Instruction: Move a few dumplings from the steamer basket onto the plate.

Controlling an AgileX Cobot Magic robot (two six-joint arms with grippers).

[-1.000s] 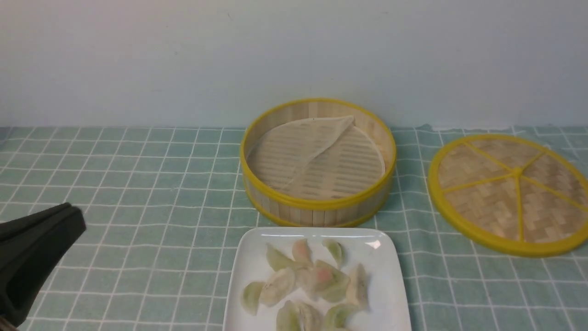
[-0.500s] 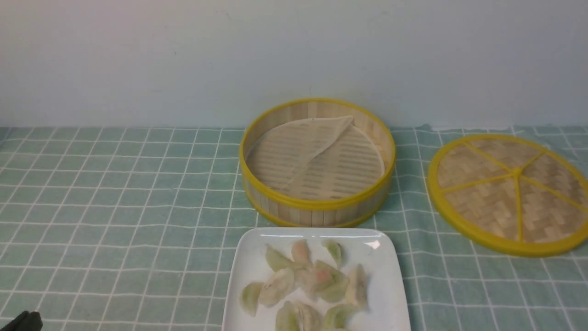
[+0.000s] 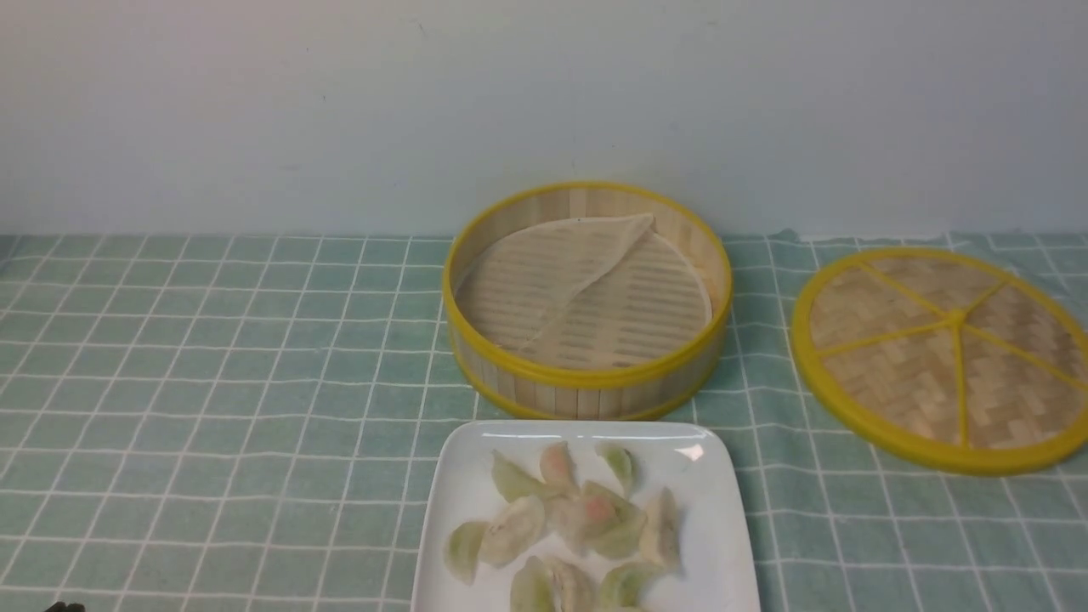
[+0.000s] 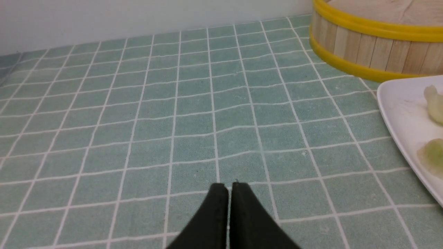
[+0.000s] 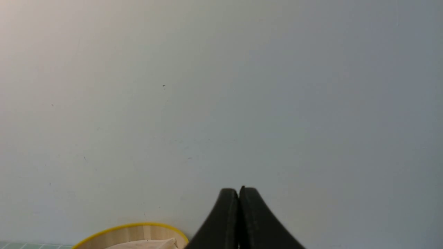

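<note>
Green checked cloth over the bench, plain pale wall behind, plate at near edge, both jaws pressed together, holding nothing.

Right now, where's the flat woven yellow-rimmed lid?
Front view: the flat woven yellow-rimmed lid lies on the green checked cloth, right of the round bamboo steamer basket, apart from it.

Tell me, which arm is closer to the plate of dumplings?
Left, probably. The left gripper hangs low over the cloth beside the plate. The right gripper faces the wall above the steamer basket; the plate is out of its view.
</note>
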